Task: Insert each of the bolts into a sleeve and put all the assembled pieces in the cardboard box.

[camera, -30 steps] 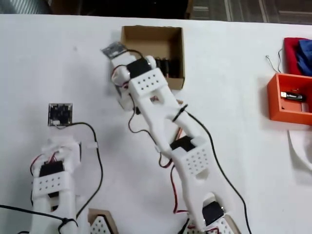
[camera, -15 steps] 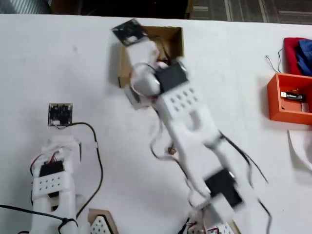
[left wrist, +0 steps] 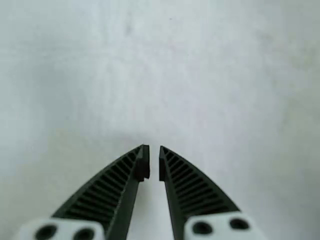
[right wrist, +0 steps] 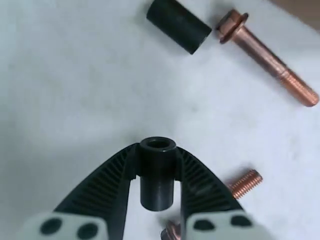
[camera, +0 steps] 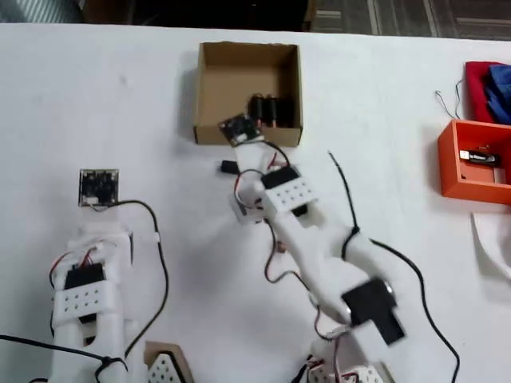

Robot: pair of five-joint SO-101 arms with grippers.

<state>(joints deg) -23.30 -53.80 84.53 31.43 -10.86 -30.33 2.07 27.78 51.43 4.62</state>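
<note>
Holding a sleeve: the right gripper (right wrist: 157, 151) is clamped narrow on a black held sleeve (right wrist: 157, 175), with a finger on each flank. The sleeve's long axis stands upright, across the gripper's own axis, and its open bore is on top, facing up toward the wrist camera. The bore is free, so a bolt has to come in from above, in line with it. Closest candidate is the near bolt (right wrist: 246, 181): its threaded tip pokes out just beside one finger and the shank slants back under that finger. A copper bit by the gripper's base looks like its head, can't confirm. It lies on the table (right wrist: 75, 75) skewed to the held sleeve, so I'd expect it needs lifting and turning first. Farther ahead a loose sleeve (right wrist: 178, 25) lies flat. A long bolt (right wrist: 270, 60) has its flanged head just beside that sleeve's end, shank pointing away, not inserted. The left gripper (left wrist: 151, 161) is nearly closed, slim gap, nothing in it, over bare table. In the high view it sits low on the left, well apart from the parts. The right arm is the nearer one, just short of the cardboard box (camera: 209, 88), where dark assembled pieces (camera: 267, 110) lie against the near wall. My read: two sets left, and the left arm has to travel over for a bolt.
</note>
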